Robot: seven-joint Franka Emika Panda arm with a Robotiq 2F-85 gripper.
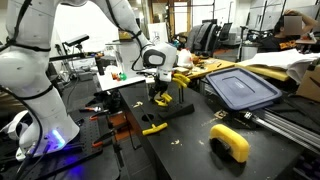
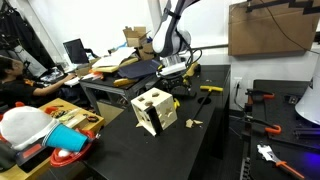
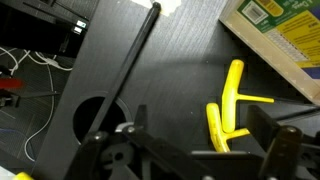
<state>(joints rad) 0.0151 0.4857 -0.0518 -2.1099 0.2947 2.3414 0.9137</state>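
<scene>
Bare tabletop [image 3: 180,70] between black rod [image 3: 132,65] and yellow piece [image 3: 232,90]; box [image 3: 285,35] crowds corner beyond.

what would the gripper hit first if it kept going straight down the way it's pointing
Most likely the yellow piece, which lies on the black table between the fingers of the open gripper in the wrist view. It might land on bare table beside it; depth is unclear.

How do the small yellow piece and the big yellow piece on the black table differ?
The small yellow piece is thin and lies flat; the big yellow piece is thick and arched. The small yellow piece lies close to the gripper; the big yellow piece lies farther from it. Both are yellow and rest on the black table.
</scene>
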